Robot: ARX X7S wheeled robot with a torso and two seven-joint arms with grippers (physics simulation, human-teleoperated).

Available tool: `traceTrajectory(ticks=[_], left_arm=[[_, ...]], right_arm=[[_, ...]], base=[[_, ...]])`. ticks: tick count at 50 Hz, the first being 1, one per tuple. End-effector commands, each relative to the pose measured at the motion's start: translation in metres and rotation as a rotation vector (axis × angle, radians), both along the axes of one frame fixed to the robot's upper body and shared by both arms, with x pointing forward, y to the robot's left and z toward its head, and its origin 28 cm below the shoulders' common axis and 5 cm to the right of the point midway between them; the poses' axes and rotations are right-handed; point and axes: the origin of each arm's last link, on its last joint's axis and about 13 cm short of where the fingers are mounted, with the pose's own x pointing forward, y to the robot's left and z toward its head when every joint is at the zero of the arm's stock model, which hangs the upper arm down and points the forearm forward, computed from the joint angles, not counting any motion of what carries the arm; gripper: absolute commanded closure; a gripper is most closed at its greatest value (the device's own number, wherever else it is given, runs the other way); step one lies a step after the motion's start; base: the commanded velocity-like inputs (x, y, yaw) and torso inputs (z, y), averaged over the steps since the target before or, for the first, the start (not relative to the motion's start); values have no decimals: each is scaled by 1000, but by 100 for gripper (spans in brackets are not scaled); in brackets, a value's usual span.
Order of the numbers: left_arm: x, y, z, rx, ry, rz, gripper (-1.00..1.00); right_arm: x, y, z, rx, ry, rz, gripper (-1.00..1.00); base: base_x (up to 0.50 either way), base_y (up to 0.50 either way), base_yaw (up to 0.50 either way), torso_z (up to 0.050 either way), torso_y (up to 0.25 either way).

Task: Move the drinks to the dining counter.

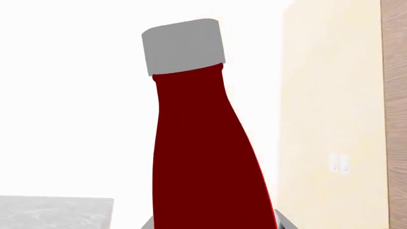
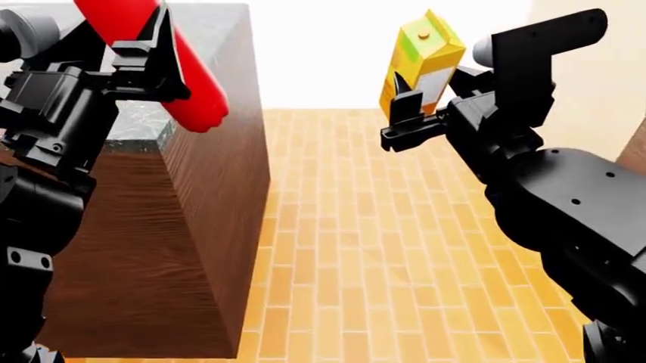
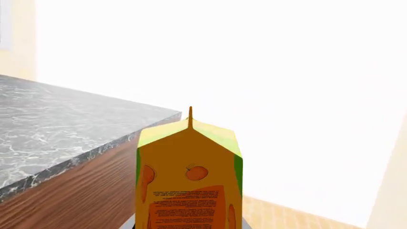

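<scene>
My left gripper (image 2: 151, 64) is shut on a tall red bottle (image 2: 166, 64) with a grey cap (image 1: 183, 45), held tilted in the air over the near corner of the dining counter (image 2: 197, 30). In the left wrist view the bottle (image 1: 203, 152) fills the middle of the frame between the jaws. My right gripper (image 2: 414, 113) is shut on a yellow-orange gable-top carton (image 2: 424, 57), held upright above the floor to the right of the counter. The right wrist view shows the carton (image 3: 188, 186) near the counter's marble top (image 3: 57, 124). The silver can is out of view.
The counter has plain dark-wood side panels (image 2: 217, 197) reaching the floor. An orange brick-pattern floor (image 2: 383, 265) runs between the counter and my right arm. A cream wall (image 1: 330, 119) with a white switch plate (image 1: 341, 163) stands to one side.
</scene>
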Motion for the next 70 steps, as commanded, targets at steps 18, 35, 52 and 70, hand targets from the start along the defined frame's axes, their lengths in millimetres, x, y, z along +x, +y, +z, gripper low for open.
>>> traceTrajectory(ticks=[18,35,52,70], left_arm=[[-4,1,0,-3,-8,-19,100],[-6,4,1,-10,-12,-17,100],[-9,5,-1,-10,-13,-13,100],[-8,4,-2,-6,-9,-20,100]], right_arm=[[1,-5,7,-40,-44,-78,100],[3,-2,11,-41,-44,-66,100],[4,-1,11,-45,-38,-63,100],[3,-1,8,-48,-37,-61,100]], base=[[491,296,0,1,3],[299,500,0,1,3],[29,500,0,1,2],[-2,500,0,1,2]])
